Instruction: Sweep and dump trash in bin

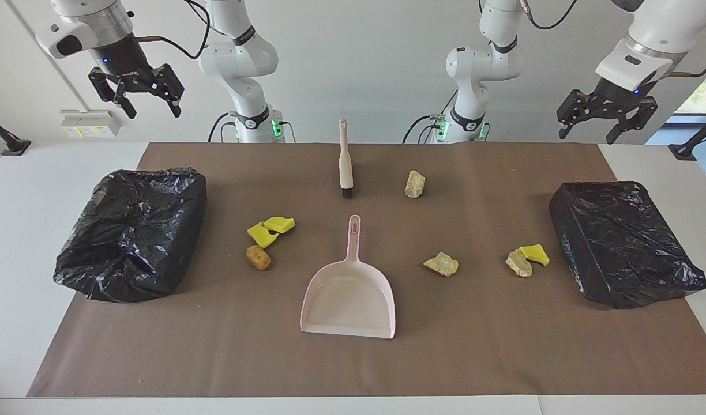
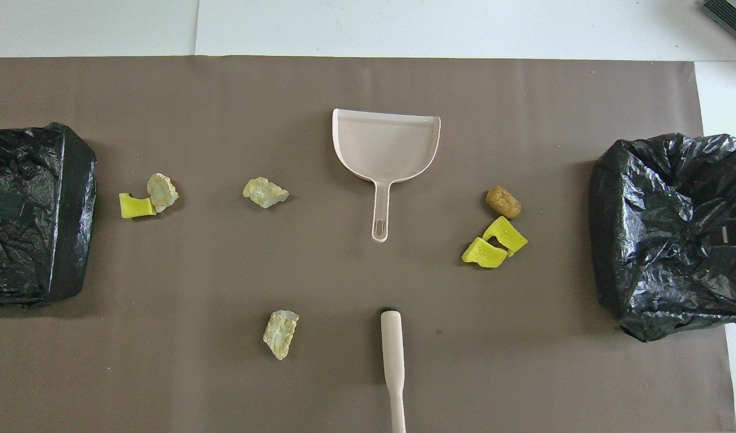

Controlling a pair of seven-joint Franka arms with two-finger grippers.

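Note:
The trash lies scattered on the brown mat. Two yellow wedges (image 1: 270,229) and a brown nugget (image 1: 258,257) sit toward the right arm's end. One tan chunk (image 1: 414,184) lies beside the brush (image 1: 345,161). Another tan chunk (image 1: 442,264) lies beside the pink dustpan (image 1: 349,294). A tan chunk (image 1: 519,264) touching a yellow wedge (image 1: 536,253) lies by the bin (image 1: 621,245) at the left arm's end. A second bin (image 1: 131,230) stands at the right arm's end. My right gripper (image 1: 151,106) hangs open high over that bin. My left gripper (image 1: 589,134) hangs open high over the other bin. Both hold nothing.
Both bins are lined with black plastic bags. The brush lies with its handle toward the robots and its bristles toward the dustpan's handle (image 2: 380,210). White table (image 1: 18,190) shows around the brown mat (image 1: 353,369).

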